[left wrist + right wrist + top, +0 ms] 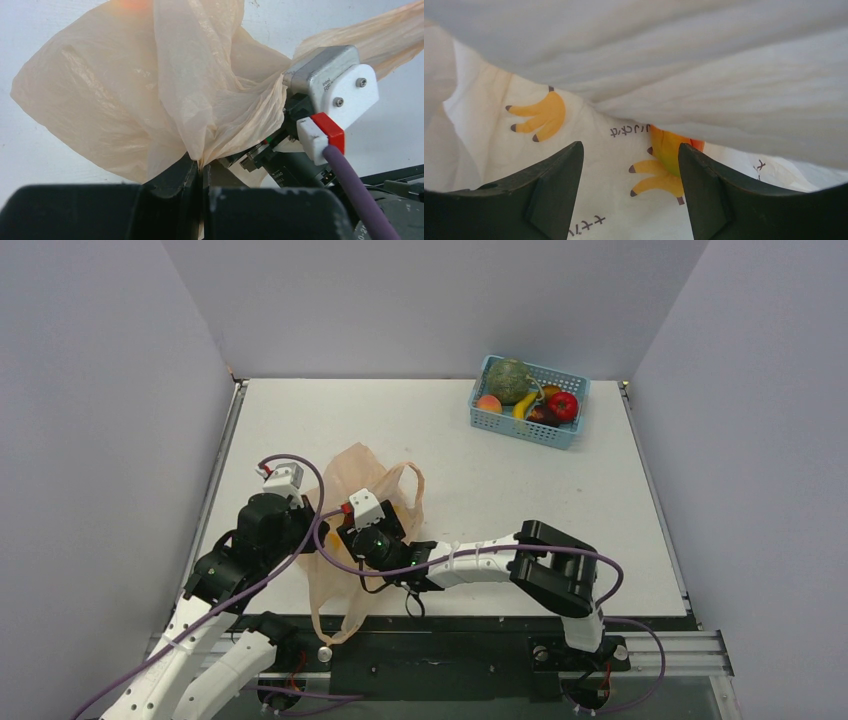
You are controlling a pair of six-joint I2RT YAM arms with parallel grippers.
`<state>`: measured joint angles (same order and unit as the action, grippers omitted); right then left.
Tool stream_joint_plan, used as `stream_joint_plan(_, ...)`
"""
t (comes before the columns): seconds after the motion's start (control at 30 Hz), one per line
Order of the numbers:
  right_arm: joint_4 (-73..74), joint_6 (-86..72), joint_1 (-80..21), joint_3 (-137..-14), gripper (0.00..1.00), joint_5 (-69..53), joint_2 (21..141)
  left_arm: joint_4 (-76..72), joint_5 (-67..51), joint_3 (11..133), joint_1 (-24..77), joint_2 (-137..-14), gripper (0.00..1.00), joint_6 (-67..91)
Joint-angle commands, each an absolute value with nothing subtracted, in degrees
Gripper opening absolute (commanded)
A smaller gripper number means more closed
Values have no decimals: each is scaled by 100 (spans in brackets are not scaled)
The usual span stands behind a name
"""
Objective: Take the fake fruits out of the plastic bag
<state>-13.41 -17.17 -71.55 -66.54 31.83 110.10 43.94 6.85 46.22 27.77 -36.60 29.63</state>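
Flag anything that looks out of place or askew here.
The plastic bag sits crumpled at the near edge, one part drooping off the table. The left gripper pinches its film shut; the right gripper stands open inside it, a red-yellow fruit just ahead. Nothing spilled or damaged.

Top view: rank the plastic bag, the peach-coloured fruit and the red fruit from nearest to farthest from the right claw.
1. plastic bag: near left; the right claw is inside it.
2. peach-coloured fruit: left end of the basket, far right.
3. red fruit: basket's right end.
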Motion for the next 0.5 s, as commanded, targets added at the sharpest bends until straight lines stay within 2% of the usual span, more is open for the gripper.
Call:
stream_joint_plan(0.0,-1616,-1808,-7058,-6608,66,3651,11143,4236,624,4723,2839,-3666,0,2929)
stream_joint_plan(0.47,-1911,-1615,-6811,-6744,68,3509,11790,4236,629,4728,2861,-3707,0,2932)
